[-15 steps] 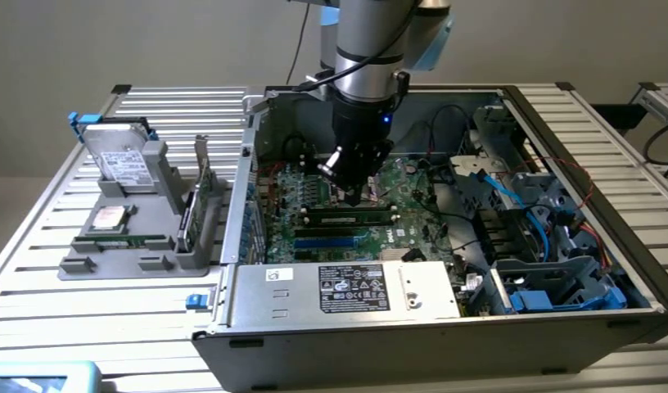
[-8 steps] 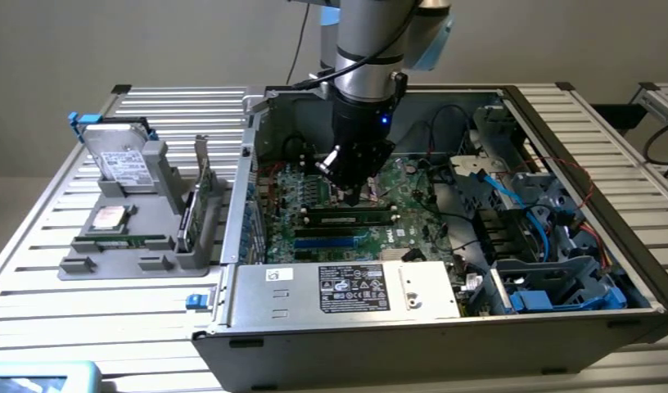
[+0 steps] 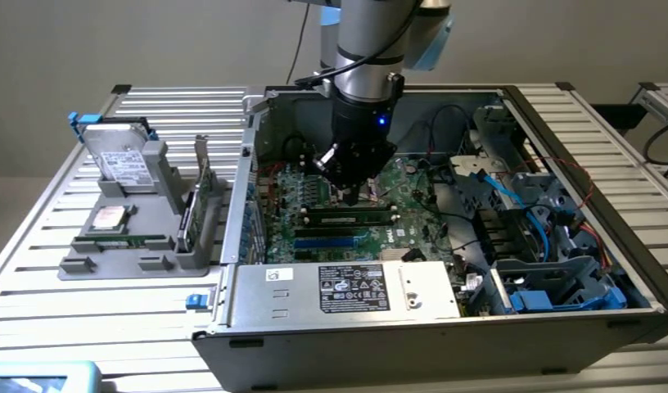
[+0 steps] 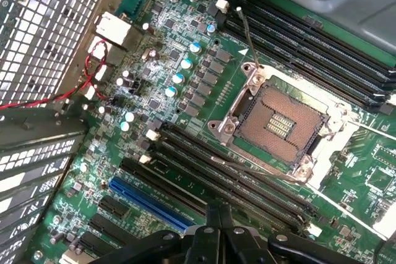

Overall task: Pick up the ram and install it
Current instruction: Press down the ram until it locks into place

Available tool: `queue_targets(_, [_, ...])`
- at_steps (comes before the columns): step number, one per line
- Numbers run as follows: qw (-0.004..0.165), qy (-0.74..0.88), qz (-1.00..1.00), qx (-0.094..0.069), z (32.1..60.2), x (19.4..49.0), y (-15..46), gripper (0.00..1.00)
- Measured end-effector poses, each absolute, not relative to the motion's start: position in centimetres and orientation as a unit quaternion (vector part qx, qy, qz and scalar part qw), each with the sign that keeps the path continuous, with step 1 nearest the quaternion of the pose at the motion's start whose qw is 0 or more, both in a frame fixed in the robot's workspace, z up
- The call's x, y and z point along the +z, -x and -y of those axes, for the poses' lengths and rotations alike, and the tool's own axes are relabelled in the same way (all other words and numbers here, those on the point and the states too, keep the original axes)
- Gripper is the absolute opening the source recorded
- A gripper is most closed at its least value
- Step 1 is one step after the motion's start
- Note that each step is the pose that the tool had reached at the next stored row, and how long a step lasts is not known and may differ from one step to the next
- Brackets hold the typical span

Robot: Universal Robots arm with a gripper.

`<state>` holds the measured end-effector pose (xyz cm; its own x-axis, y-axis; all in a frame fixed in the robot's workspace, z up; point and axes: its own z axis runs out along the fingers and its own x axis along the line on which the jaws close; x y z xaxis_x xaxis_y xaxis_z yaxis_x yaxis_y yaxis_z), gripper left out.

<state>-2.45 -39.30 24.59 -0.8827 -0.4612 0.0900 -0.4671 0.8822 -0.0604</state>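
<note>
The end effector (image 3: 350, 195), fingers closed together and holding nothing, hovers just at 12 o'clock of the ram (image 3: 349, 219) seated in a motherboard (image 3: 312, 209) slot.

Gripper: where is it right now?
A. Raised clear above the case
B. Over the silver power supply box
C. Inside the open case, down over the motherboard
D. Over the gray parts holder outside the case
C: in the exterior view the gripper is down inside the case, over the motherboard, with the ram just beneath it.
</note>
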Motion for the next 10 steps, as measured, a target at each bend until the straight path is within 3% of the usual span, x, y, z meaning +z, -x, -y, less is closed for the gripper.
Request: queue_targets(10, [0.038,-0.178,0.983,0.038,39.30,24.58,2.45,0.11])
